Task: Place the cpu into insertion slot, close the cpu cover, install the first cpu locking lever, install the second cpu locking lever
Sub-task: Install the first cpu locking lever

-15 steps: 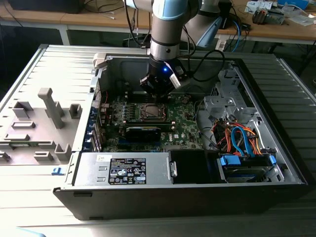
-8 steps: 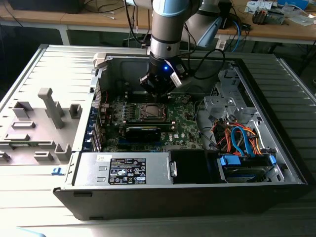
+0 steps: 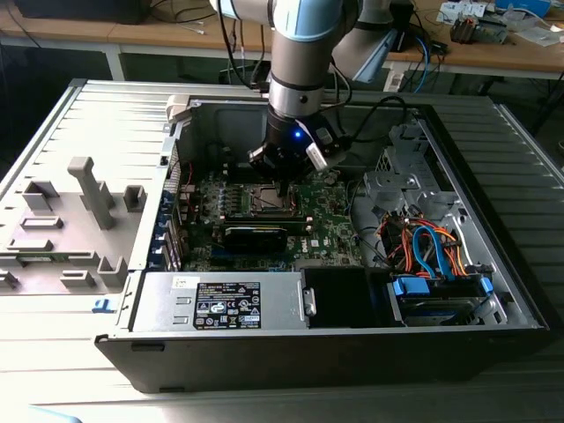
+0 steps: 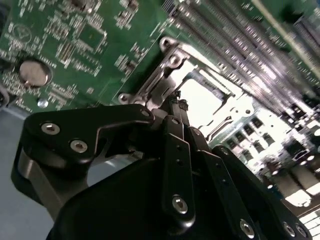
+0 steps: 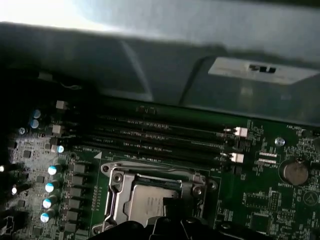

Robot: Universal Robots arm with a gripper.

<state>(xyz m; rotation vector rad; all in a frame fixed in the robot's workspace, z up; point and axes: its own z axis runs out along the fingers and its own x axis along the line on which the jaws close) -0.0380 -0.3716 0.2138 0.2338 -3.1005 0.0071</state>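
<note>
1. The open computer case (image 3: 106, 115) lies on its side on the bench, with the green motherboard (image 3: 330, 231) exposed inside it.
2. The arm reaches down into the case, and the gripper (image 4: 176, 101) hangs just above the insertion slot (image 5: 155, 197) beside the long memory slots (image 5: 155, 134).
3. The gripper's fingers (image 4: 175, 145) are pressed together; nothing seems to be pinched between them.
4. The cpu (image 5: 150, 202) already sits in the slot, its silver top showing in the first wrist view.
5. The cpu cover (image 5: 150, 169) appears to frame the chip, so I judge that a locking lever is the step in hand; that calls for hooking and pressing the thin lever down beside the slot.
</note>
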